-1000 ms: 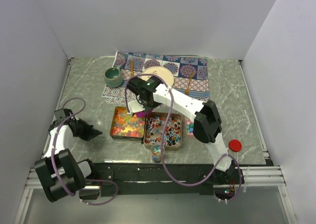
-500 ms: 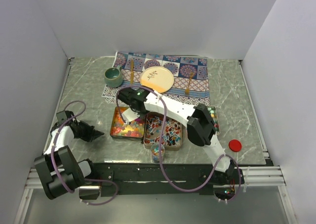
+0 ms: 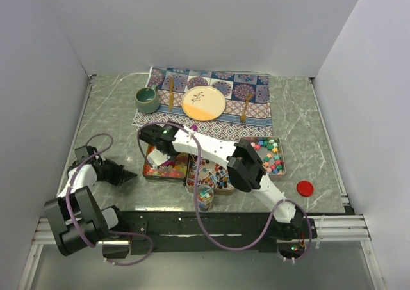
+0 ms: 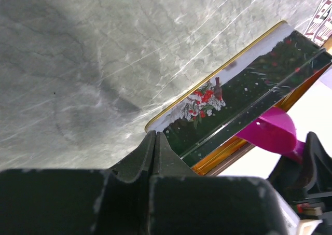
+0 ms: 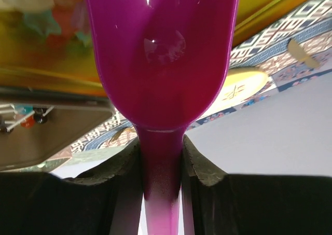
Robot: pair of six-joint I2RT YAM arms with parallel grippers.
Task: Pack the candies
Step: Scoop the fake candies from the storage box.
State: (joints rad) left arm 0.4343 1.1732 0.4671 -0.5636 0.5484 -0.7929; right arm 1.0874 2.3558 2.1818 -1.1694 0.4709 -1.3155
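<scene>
The left gripper (image 3: 123,174) sits low on the table (image 3: 109,123), jaws pressed shut on nothing, just beside the left wall of the first of 3 open tins. That tin (image 3: 147,166) holds the orange-yellow-red gummies (image 3: 168,170). The right gripper (image 3: 160,157) has reached across to it and is clamped on the handle of the purple scoop (image 5: 161,53), whose bowl hangs over the gummies. From the wrist view I cannot tell whether the scoop carries any.

The middle tin is full of small red, blue and dark lollipops on white sticks. Just in front of it, at the near table edge, stands a small jar (image 3: 205,196) with mixed candies in it. The bright multicoloured star pieces (image 3: 269,155) only partly cover the bottom of the third tin further right, and the red lid (image 3: 305,188) lies apart on the table.

My reading: packing is part done. The jar has some candy in it, a gummy scoop is under way, and topping up and lidding remain.
</scene>
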